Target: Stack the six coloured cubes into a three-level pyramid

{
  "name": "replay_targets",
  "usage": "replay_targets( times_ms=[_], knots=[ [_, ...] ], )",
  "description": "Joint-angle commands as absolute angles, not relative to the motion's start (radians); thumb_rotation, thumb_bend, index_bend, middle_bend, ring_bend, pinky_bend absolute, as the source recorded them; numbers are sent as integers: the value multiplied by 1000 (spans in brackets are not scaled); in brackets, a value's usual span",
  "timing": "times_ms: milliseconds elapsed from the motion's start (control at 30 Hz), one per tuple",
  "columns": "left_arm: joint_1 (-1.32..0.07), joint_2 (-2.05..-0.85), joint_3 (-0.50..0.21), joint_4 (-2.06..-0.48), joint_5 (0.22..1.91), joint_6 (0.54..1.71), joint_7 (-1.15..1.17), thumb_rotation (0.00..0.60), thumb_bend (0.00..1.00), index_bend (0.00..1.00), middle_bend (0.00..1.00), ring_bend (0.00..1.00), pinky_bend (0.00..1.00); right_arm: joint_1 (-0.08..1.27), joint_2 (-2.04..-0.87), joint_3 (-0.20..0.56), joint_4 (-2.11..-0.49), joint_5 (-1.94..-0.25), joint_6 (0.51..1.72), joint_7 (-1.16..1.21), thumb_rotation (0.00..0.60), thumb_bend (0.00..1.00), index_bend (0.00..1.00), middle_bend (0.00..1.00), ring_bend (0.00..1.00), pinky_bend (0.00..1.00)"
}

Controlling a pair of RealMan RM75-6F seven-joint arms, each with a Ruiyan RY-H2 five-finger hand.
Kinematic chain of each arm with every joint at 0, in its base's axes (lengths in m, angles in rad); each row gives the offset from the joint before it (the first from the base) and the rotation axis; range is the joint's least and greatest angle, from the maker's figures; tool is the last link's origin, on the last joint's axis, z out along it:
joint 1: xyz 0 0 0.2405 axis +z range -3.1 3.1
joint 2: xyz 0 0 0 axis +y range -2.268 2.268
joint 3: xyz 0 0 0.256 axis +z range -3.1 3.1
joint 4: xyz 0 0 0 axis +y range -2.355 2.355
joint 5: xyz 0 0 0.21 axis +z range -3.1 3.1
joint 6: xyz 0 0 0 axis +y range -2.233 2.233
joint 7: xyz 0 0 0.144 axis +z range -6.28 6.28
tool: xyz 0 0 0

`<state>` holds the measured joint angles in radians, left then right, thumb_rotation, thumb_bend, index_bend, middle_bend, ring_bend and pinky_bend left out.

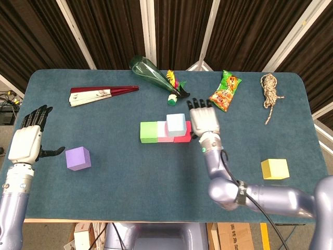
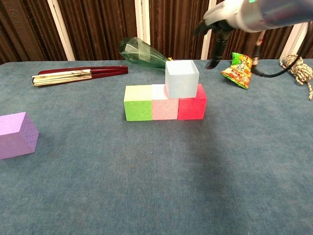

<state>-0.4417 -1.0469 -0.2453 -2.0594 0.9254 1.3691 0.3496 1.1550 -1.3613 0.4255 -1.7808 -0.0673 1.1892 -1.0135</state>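
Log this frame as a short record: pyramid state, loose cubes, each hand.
base row: green cube, pink cube, red cube side by side
second level: light blue cube resting across pink and red
loose cubes: purple cube near left hand; yellow cube on the right
right hand: empty, fingers spread, beside the stack
left hand: empty, open

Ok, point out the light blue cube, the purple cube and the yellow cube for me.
light blue cube [image 2: 182, 79], chest view, front face.
purple cube [image 1: 78, 158], head view, top face.
yellow cube [image 1: 274, 169], head view, top face.
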Motion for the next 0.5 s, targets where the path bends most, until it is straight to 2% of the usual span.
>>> replay_targets(
  times_ms=[33, 333, 500],
  knots=[
    [-442, -1052, -240, -2060, 934, 1374, 360, 600, 54, 0, 0, 0, 0, 1029, -1276, 350, -1846, -239, 1241, -881, 600, 307, 0, 0, 0, 0],
    [-445, -1090, -217, -2055, 954, 1387, 405, 600, 54, 0, 0, 0, 0, 728, -1195, 172, -1835, -631, 1372, -549, 600, 307, 0, 0, 0, 0],
    [-438, -1108, -197, -2054, 949, 1394, 431, 600, 53, 0, 0, 0, 0, 627, -1193, 129, -1782, -758, 1435, -431, 600, 307, 0, 0, 0, 0]
  ],
)
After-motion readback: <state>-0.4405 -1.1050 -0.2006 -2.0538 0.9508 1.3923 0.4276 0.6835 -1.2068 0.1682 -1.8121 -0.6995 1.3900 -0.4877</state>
